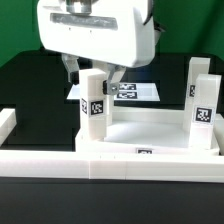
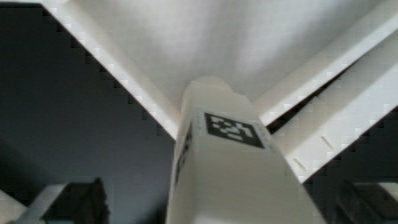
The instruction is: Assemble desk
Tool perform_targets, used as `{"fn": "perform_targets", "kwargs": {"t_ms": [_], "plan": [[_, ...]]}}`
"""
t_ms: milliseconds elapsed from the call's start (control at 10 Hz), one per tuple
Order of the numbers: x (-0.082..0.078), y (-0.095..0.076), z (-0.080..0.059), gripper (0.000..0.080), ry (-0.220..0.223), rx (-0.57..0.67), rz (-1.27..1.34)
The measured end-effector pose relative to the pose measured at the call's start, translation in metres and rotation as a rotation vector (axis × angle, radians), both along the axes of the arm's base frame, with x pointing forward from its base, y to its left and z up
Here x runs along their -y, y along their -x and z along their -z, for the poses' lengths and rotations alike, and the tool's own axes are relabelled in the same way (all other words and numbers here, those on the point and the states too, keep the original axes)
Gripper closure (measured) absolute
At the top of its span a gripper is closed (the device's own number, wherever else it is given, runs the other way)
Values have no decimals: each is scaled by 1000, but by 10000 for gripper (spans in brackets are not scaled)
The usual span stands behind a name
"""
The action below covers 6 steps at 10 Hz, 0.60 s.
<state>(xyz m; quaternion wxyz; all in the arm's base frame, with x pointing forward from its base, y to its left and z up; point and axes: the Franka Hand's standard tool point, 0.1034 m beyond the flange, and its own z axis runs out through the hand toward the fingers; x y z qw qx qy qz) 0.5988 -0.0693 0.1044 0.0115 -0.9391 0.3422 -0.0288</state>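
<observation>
White leg (image 1: 93, 103) between spread hand (image 1: 92, 72)

Three upright legs (image 1: 92, 104) (image 1: 200, 97) and one desk top (image 1: 150, 133).

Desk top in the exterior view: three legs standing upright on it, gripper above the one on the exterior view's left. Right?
Right: the exterior view shows three upright legs on the desk top, the left leg and two legs on the right. The gripper is indeed above the left leg.

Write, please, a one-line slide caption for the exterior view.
Panda gripper with open jaws above an upright leg on the desk top.
</observation>
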Motion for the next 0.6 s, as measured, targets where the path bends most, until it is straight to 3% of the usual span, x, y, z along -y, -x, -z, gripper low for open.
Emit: {"fn": "perform_targets", "kwargs": {"t_ms": [600], "plan": [[1,0,0,150,27,0,-414]]}}
